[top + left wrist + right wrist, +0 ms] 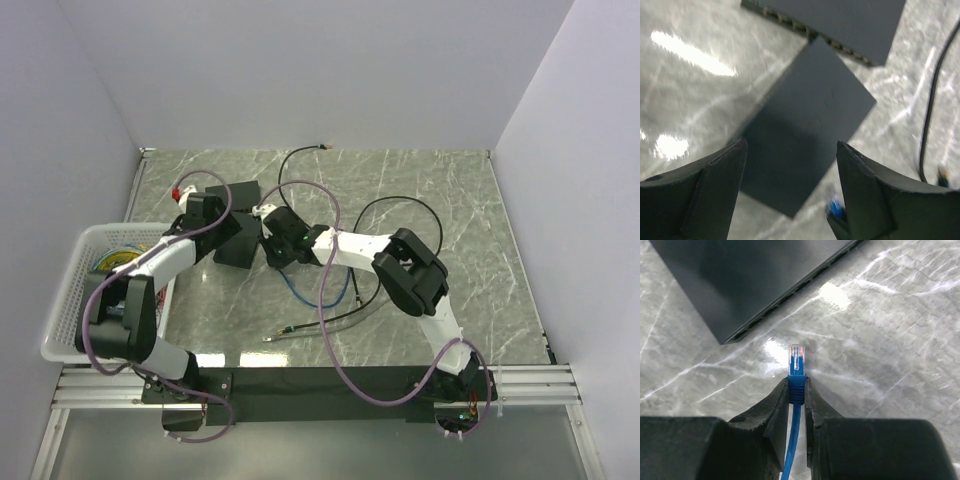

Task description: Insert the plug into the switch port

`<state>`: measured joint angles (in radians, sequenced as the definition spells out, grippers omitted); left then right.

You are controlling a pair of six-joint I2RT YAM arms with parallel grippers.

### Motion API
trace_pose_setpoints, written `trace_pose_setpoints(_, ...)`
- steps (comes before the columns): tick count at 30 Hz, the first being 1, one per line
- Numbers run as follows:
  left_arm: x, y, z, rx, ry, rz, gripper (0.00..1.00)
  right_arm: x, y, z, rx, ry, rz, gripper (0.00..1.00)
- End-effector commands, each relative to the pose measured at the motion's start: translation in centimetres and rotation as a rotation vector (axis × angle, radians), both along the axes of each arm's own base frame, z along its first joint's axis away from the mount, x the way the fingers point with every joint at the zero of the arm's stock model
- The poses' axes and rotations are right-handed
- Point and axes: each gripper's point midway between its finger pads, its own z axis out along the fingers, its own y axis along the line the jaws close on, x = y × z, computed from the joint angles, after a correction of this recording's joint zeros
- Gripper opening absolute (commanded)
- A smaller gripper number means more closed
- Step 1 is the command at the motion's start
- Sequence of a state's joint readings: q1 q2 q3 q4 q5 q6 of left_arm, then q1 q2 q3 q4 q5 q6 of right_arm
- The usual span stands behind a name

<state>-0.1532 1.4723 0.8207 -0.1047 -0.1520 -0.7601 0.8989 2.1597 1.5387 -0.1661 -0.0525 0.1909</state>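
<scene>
My right gripper [796, 385] is shut on the blue boot of the plug [796, 357], whose clear tip points forward just above the marble table. The black switch [740, 280] lies ahead and to the left of it, its row of ports facing the plug a short way off. My left gripper [791, 145] hangs open over the switch with nothing between its fingers. Another black box lies beyond the switch, and the blue plug [836, 207] shows by the right finger. From above, both grippers [268, 232] meet at the black boxes [235, 245].
A white basket [75, 290] stands at the left edge. Black cables [400, 205] loop across the middle and back of the table, and the blue cable [300, 290] trails toward the front. A black cable [935, 90] runs to the right of the left gripper.
</scene>
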Motion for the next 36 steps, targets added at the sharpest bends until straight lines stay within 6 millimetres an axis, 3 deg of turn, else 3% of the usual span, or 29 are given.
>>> trace_pose_setpoints(1,3.5,1.1,1.8,0.069,-0.09,0.008,0.77,2.1,1.1,1.5,0.039,-0.055,-0.013,0.0)
trace_pose_setpoints(3,4.4,1.7,0.5,0.093,-0.064,0.021,0.75,2.4,1.5,1.4,0.051,-0.057,-0.011,0.0)
trace_pose_setpoints(7,5.4,1.8,0.1,0.092,-0.083,0.021,0.72,2.6,1.9,1.4,0.059,-0.057,0.0,0.0)
trace_pose_setpoints(17,7.5,0.4,-1.4,0.069,-0.11,-0.057,0.69,3.3,3.0,1.4,0.067,-0.058,0.009,0.0)
trace_pose_setpoints(23,6.6,-0.6,-1.9,0.034,-0.118,-0.092,0.68,2.8,3.4,1.7,0.098,-0.044,0.03,0.0)
trace_pose_setpoints(28,5.1,-1.9,-2.3,0.009,-0.111,-0.126,0.67,1.7,3.4,0.7,0.091,-0.015,0.044,0.0)
trace_pose_setpoints(36,2.6,-5.7,-3.7,-0.004,-0.068,-0.193,0.66,0.2,3.2,-0.1,0.071,-0.009,0.058,0.0)
